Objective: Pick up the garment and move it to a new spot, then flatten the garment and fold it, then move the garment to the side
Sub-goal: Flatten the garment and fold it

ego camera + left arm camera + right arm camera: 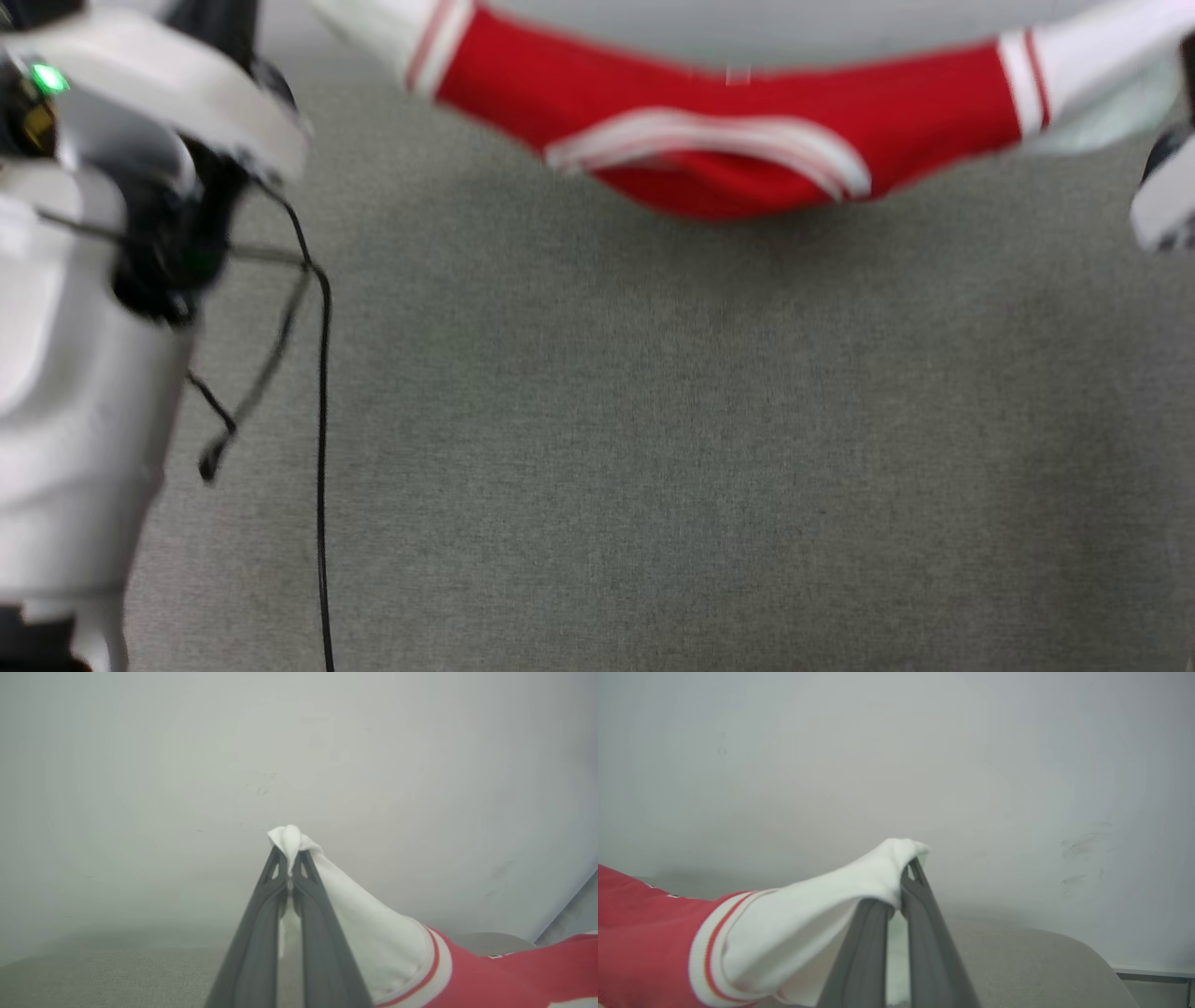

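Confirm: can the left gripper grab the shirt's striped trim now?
Probably not. The left gripper is shut on one sleeve of the garment, the right gripper on the other sleeve; the striped trim hangs free between them, but reaching it means dropping that end.

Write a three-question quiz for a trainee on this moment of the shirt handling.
1. True or false: the garment lies flat on the grey surface.
2. Which part does the left end effector grip? A) collar B) white sleeve C) bottom hem
3. Fill in: the right end effector is ___ on the other sleeve.

Key: 1 false, it hangs stretched between the two arms; 2 B; 3 shut.
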Robot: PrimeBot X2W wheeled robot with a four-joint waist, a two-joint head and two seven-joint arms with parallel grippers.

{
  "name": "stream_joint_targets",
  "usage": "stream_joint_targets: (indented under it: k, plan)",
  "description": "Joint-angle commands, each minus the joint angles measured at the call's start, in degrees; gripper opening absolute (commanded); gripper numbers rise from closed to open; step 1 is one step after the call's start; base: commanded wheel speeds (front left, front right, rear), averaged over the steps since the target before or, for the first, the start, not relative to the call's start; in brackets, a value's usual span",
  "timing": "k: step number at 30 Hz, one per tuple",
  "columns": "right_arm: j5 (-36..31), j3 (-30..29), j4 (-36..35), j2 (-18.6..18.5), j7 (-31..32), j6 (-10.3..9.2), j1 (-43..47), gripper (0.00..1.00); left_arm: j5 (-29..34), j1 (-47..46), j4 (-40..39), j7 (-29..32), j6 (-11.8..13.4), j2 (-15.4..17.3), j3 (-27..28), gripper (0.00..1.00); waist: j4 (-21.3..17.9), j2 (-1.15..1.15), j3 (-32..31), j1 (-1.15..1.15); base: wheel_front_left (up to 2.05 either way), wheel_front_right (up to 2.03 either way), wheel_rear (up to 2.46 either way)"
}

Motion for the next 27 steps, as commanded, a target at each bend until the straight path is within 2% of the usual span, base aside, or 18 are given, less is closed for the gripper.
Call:
stream_joint_targets:
  k: [1, 8, 16, 22, 27]
  plan:
    - [-0.42, 0.22, 1.25, -0.36, -0.61, -0.04, -3.30, 0.00, 0.61, -2.91, 1.63, -0.84, -0.64, -0.03, 0.23, 0.00, -0.38, 0.00, 3.07, -0.01, 0.00, 0.00, 0.00]
    - [-2.25, 1.04, 11.25, -0.33, -5.38, -0.05, -21.86, 0.00, 4.19, -19.65, 13.28, -4.94, -3.41, 0.98, 0.76, 0.00, -2.17, 0.00, 9.49, -0.01, 0.00, 0.00, 0.00]
    - [-4.88, 2.74, 20.93, 0.35, -10.67, -0.05, -40.49, 0.00, 6.59, -33.44, 20.71, -8.55, -5.34, 3.32, 1.72, 0.00, -3.93, 0.00, 15.61, -0.01, 0.00, 0.00, 0.00]
    - [-5.54, 4.30, 26.26, 0.60, -12.74, -0.05, -47.91, 0.00, 6.18, -38.18, 24.18, -8.88, -6.84, 3.69, 1.67, 0.00, -3.79, 0.00, 19.31, -0.01, 0.00, 0.00, 0.00]
    - [-5.11, 5.58, 29.41, 1.90, -14.31, -0.05, -47.77, 0.00, 4.88, -36.72, 26.39, -9.11, -7.54, 2.89, 1.84, 0.00, -3.26, 0.00, 21.36, -0.01, 0.00, 0.00, 0.00]
